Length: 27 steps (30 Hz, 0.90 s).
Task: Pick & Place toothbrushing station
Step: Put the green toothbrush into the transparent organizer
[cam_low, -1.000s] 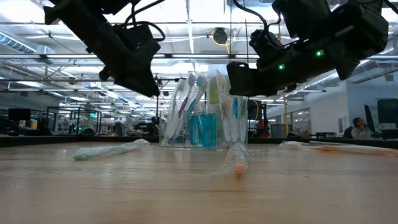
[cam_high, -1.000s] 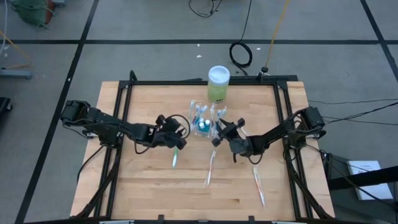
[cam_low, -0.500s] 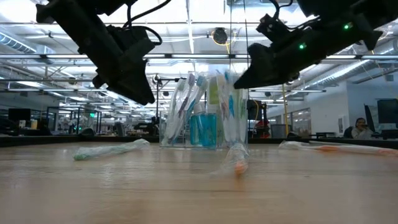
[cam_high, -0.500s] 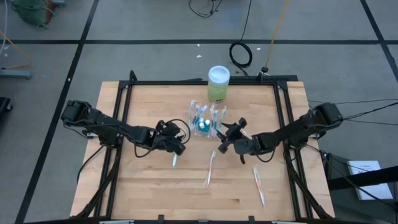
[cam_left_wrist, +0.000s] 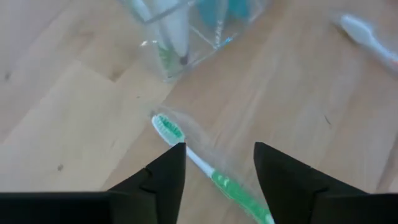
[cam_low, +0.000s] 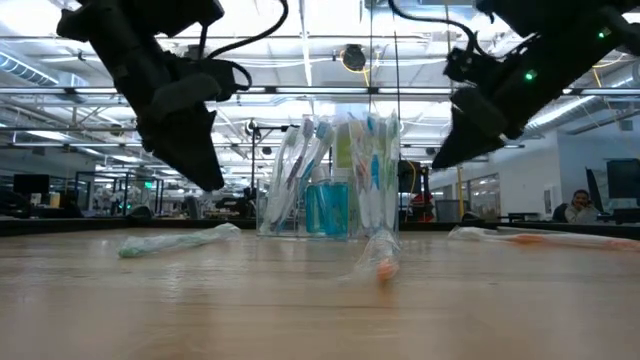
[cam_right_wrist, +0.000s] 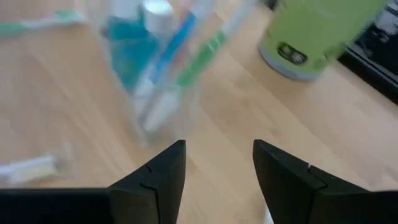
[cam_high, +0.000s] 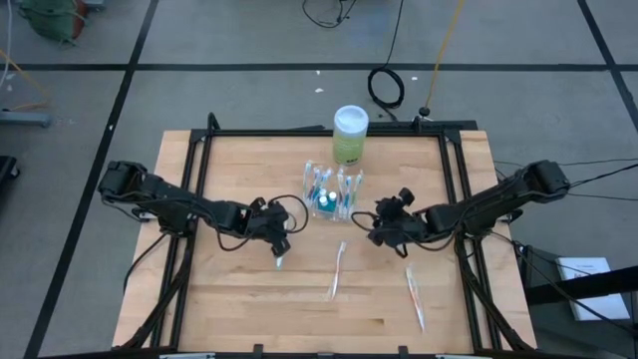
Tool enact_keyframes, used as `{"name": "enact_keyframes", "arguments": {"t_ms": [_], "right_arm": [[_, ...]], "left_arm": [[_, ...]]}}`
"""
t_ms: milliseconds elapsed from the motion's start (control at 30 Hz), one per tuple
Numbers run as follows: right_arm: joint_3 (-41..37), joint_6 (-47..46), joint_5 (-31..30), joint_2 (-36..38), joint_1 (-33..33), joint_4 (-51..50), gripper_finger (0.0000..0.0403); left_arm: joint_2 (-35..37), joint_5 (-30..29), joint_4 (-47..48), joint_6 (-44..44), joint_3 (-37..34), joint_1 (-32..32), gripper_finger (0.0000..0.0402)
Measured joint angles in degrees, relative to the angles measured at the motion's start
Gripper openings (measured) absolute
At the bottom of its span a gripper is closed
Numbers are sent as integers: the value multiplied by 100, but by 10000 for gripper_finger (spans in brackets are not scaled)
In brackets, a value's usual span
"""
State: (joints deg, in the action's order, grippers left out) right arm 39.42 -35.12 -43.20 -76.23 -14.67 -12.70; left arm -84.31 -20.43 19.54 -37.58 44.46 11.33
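Both claws released, empty: left gripper (cam_high: 280,242) over green brush (cam_left_wrist: 211,176), right gripper (cam_high: 377,229) beside the station (cam_high: 330,189) (near desk's far edge). Risk: a careless reach topples it.

Grey floor (cam_high: 199,100) crossed by dark tape lines — beyond, a bright hall with ceiling lights (cam_low: 300,20)

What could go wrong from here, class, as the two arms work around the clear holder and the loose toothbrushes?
1. The left hand hangs open over the wrapped green toothbrush; the slippery wrap could let it slide out of a pinch.
2. The right hand is close beside the holder; a sweep could tip the upright brushes.
3. The holder stands near the green canister and could knock it.
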Motion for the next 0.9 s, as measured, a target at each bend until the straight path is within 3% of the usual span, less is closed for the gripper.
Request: {"name": "enact_keyframes", "arguments": {"t_ms": [233,400,533,733,800,900], "right_arm": [[0,-814,4,-8,39,-1014,172],[-176,-1277,0,1,34,-1043,171],[-411,-1597,2,2,34,-828,171],[-690,-1645,9,3,34,-376,171],[-759,-1506,0,3,34,-193,171],[-849,-1352,-4,3,36,29,171]], "left_arm": [[-587,378,27,-1417,-25,-43,217],[-1043,459,-81,-1414,-12,-44,198],[-1176,452,-10,-1393,-1,-76,155],[-884,275,16,-1240,-17,-19,46],[-549,-22,28,-1223,-19,56,15],[27,-765,-10,-1201,-8,187,19]]}}
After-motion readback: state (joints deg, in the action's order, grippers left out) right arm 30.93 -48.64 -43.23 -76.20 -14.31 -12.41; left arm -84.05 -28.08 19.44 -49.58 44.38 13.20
